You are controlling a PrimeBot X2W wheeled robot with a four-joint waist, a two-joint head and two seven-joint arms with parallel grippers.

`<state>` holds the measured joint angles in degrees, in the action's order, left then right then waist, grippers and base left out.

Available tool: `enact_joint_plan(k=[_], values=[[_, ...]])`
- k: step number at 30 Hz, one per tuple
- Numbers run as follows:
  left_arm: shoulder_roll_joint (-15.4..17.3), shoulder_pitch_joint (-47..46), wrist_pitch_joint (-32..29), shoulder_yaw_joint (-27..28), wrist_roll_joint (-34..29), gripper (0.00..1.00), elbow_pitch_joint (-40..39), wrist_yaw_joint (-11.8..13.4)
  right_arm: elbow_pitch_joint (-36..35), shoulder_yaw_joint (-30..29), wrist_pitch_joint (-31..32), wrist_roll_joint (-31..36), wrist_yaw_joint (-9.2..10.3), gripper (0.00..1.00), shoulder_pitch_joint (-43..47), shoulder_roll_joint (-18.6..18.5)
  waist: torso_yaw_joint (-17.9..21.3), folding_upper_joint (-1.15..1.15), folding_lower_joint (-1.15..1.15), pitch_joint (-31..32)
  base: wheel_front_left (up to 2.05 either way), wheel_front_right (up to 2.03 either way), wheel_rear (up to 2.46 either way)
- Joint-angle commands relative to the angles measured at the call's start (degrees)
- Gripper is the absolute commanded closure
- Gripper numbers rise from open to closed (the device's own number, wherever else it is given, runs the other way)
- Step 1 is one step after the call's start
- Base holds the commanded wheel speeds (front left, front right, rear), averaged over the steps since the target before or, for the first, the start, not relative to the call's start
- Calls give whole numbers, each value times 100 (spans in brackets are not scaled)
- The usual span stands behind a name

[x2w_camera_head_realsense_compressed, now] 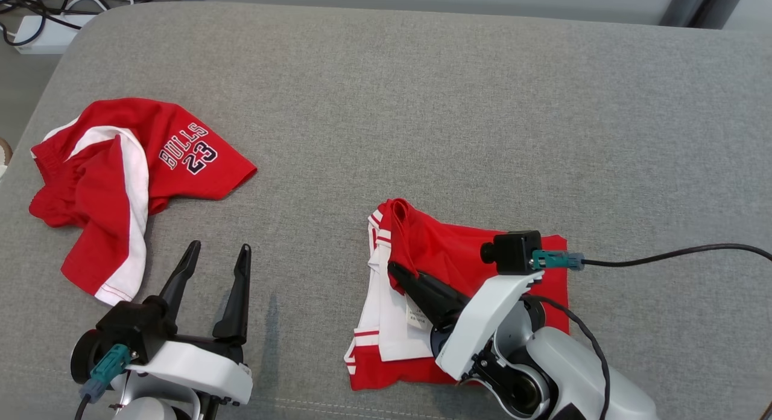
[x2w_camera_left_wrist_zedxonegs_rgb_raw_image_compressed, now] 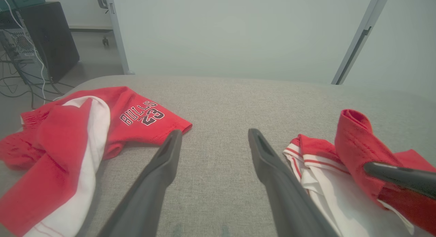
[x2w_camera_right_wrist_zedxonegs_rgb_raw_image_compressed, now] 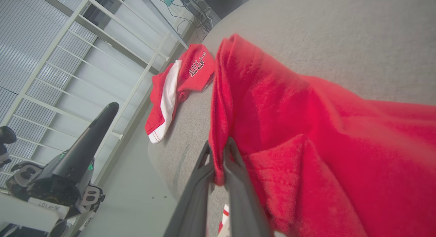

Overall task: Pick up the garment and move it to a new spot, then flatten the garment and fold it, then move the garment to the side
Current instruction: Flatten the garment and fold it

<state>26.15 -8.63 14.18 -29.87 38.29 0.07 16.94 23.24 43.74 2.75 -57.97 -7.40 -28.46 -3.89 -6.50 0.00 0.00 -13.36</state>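
though mostly flat — garment [x2w_camera_head_realsense_compressed: 440, 245] edge inside right pincer [x2w_camera_head_realsense_compressed: 395, 270]

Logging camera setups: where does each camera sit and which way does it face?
Head view: on the head, looking down at the grey cushion; left jaws open at lower left, right jaws shut on the red garment.
Left wrist view: on the left wrist, looking along its open jaws over the cushion toward a wall.
Right wrist view: on the right wrist, looking along its shut jaws at the garment's pinched fold.
Shared: Bulls shorts in all three.
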Motion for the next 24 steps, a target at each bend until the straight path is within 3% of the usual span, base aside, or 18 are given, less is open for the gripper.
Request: enact_joint_plan(k=[1,2,10,13,19,24], values=[[130,-273,49,205,-40,0,-102,-30,-67,107,-110,-69,-9,62,-126,100,-14,0,0,-11,0,0,0],[124,-278,49,203,-39,0,-90,-31,34,193,-144,-96,-9,0,-187,101,-19,0,0,-12,0,0,0],[124,-237,53,224,-23,0,-30,11,-236,411,-791,-469,-9,0,-368,74,96,0,0,72,0,0,0],[135,-214,54,244,-13,0,-35,22,-596,138,-1270,-351,-9,0,-303,-299,166,0,0,137,0,0,0],[218,-138,40,272,-24,0,-95,87,-1133,-1068,-1743,589,-9,0,77,-1371,341,0,0,266,0,0,0],[291,-36,36,355,-18,0,-199,205,-1546,-2605,-1772,1951,-9,0,885,-1746,440,0,0,362,0,0,0]])
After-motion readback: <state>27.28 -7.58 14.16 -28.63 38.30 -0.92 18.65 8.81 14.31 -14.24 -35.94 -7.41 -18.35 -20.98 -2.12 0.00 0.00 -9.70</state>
